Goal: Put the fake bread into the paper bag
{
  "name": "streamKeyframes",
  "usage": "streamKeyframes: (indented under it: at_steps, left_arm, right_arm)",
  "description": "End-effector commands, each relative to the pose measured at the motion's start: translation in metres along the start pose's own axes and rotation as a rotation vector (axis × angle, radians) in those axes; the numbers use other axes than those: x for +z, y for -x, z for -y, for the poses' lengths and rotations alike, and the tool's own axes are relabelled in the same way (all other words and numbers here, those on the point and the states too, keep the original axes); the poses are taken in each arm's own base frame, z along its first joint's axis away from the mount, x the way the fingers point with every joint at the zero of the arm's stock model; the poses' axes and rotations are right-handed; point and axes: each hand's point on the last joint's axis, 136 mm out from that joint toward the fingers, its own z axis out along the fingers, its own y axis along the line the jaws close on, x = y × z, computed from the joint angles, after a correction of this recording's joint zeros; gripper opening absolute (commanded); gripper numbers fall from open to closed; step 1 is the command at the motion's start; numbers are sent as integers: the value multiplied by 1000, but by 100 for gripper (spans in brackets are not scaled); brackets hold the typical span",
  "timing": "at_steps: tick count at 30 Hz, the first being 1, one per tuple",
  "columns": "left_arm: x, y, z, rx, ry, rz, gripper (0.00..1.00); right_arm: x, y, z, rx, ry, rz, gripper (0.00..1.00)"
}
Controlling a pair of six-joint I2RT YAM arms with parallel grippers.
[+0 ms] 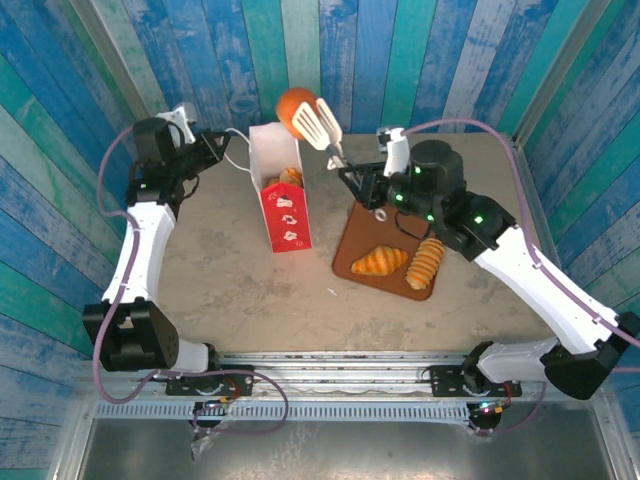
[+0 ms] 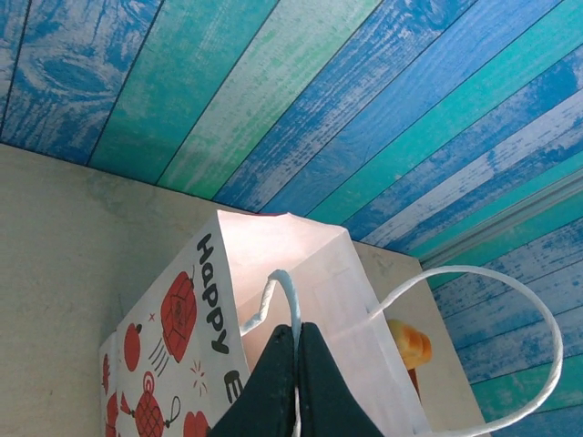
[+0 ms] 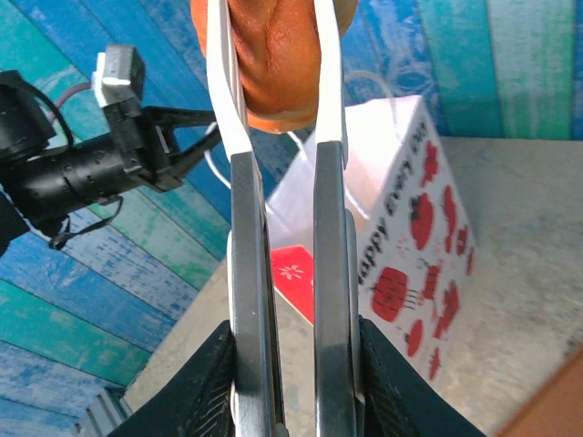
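Both clamped: left gripper (image 2: 296, 332), bag handle (image 2: 291, 289); right gripper (image 3: 293, 369), tongs (image 3: 248, 273).

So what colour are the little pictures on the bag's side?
Red pictures on the white paper bag, clearest in the right wrist view.

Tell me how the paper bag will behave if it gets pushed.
The paper bag stands tall and narrow, so it probably tips easily. Its thin paper walls likely crease under pressure. The left gripper pinching its cord handle should steady it somewhat.

surface: beige table (image 1: 230, 280) | on it: upright paper bag (image 1: 285, 215), flat brown tray (image 1: 356, 234)
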Motion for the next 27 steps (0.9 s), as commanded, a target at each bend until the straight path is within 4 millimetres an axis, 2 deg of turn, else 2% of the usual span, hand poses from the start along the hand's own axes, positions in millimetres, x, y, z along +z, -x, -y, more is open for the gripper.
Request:
streamKeyframes:
  at_steps: [1, 6, 11, 19, 27]
  left_arm:
    - [1, 8, -4, 19, 19, 30, 0]
    - [-3, 7, -6, 26, 40, 39, 0]
    - [-8, 7, -12, 47, 84, 48, 0]
    - [-12, 6, -13, 59, 102, 49, 0]
    - [-16, 8, -15, 69, 129, 62, 0]
  right_arm:
    - [4, 30, -35, -13, 95, 104, 14]
    - [34, 17, -55, 7, 140, 69, 14]
    - [64, 2, -57, 50, 145, 26, 13]
    - [96, -30, -28, 92, 26, -50, 13]
    - [96, -46, 2, 85, -101, -69, 13]
